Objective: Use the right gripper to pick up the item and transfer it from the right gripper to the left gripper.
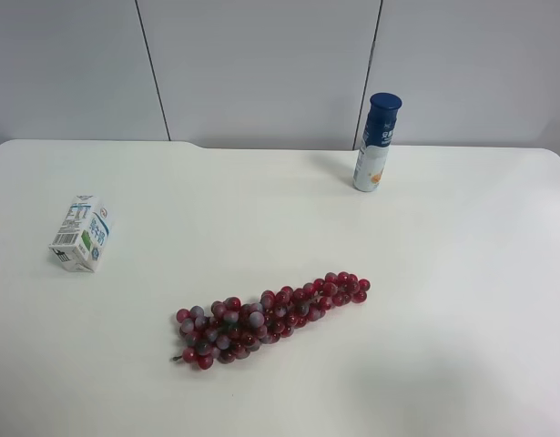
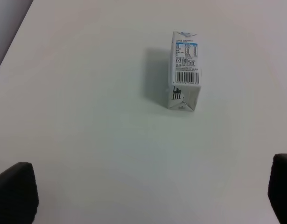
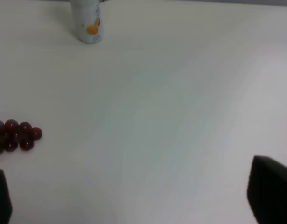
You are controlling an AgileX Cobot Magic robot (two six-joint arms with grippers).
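The item, a small white milk carton (image 1: 82, 233) with blue print and a grey barcode panel, lies on its side on the white table (image 1: 425, 273) at the exterior high view's left. It also shows in the left wrist view (image 2: 184, 70), well ahead of the left gripper (image 2: 148, 196), whose black fingertips (image 2: 15, 193) stand wide apart and empty. The right gripper (image 3: 134, 198) is open and empty too; only its fingertips (image 3: 270, 189) show, over bare table. Neither arm shows in the exterior high view.
A red grape bunch (image 1: 266, 317) lies in the table's middle; its end shows in the right wrist view (image 3: 15, 135). A tall blue-capped bottle (image 1: 377, 141) stands at the back, also in the right wrist view (image 3: 87, 21). A grey panelled wall is behind.
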